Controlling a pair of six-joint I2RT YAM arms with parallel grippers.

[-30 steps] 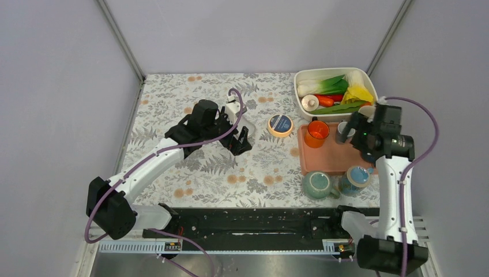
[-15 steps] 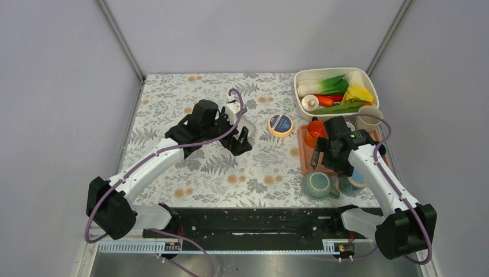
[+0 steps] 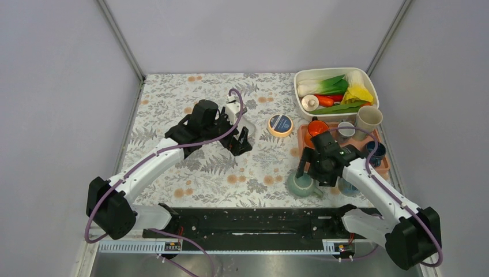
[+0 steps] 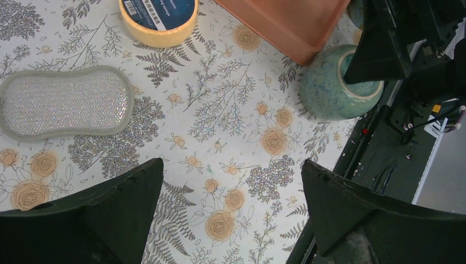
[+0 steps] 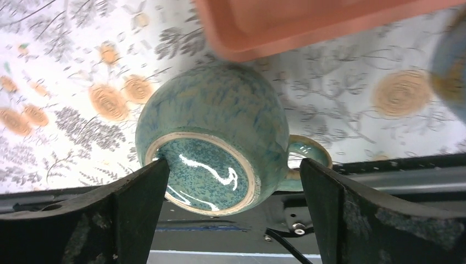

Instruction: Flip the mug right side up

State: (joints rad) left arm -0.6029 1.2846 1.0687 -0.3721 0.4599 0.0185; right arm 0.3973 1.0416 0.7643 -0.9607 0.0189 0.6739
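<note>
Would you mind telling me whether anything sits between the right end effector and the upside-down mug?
Nothing visible does. The right end effector hangs open over the mug, whose base faces up between the fingers. The orange tray lies close beside the mug, but not in that gap.

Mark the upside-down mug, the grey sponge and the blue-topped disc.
mug (image 5: 203,173): right wrist view, upturned glazed base
grey sponge (image 4: 66,102): left wrist view, mesh face centre
blue-topped disc (image 3: 281,123): top external view, blue label
</note>
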